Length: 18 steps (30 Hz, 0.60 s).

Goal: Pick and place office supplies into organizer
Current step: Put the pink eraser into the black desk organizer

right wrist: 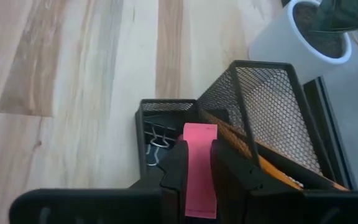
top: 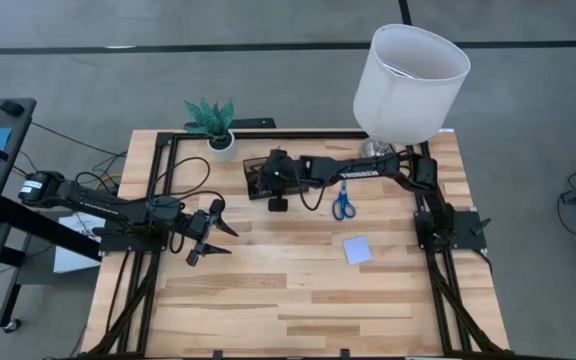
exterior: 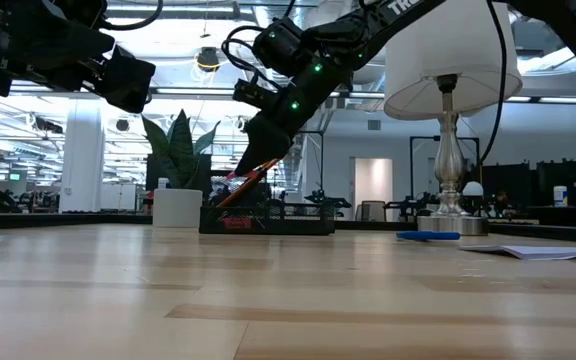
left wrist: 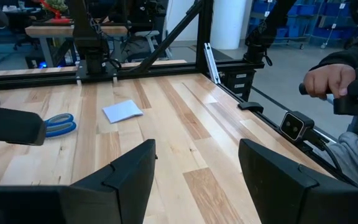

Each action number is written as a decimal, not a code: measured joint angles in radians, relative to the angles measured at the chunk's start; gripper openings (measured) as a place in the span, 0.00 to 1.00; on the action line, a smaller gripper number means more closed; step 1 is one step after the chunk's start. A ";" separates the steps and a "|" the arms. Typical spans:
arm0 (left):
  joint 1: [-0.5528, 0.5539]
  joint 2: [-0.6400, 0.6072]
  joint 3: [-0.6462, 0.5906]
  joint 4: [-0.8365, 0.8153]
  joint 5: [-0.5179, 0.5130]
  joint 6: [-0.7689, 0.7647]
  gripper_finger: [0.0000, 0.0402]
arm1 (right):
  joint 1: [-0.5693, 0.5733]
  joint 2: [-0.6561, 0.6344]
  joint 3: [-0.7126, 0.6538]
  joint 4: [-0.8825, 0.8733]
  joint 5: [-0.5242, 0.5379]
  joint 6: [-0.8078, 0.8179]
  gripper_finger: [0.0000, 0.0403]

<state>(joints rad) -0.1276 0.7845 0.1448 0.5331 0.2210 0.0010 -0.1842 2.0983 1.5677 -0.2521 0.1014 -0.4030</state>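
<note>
Eraser [right wrist: 200, 168], pink, sits pinched in the right claw [right wrist: 197, 177] just above the organizer [right wrist: 253, 118] at upper centre of the high view, likely poised for dropping in; left claw [top: 211, 232] waits wide open, centre-left.

The pink eraser [right wrist: 199, 168], a flat rectangular block, is pinched between the right gripper's [right wrist: 197, 180] fingers, directly above the black mesh organizer [right wrist: 260, 106]. Just below and beside the gripper, a black binder clip [right wrist: 157, 134] lies in the organizer's low tray; orange pencils [right wrist: 253, 152] lean in its taller cup. Blue-handled scissors [top: 343, 203] lie flat on the table near the gripper, and the pale blue note pad [top: 357, 249] farther off
</note>
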 joint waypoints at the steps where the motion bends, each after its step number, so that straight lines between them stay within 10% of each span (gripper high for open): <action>1: 0.000 0.000 0.000 0.000 0.000 0.000 0.56 | -0.002 0.000 0.000 0.002 0.000 -0.007 0.13; 18: 0.000 0.000 0.000 0.000 0.000 0.000 0.56 | -0.025 0.000 0.000 0.007 -0.075 -0.043 0.14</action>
<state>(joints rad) -0.1279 0.7845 0.1448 0.5327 0.2211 0.0010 -0.2088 2.0983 1.5677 -0.2448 0.0265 -0.4461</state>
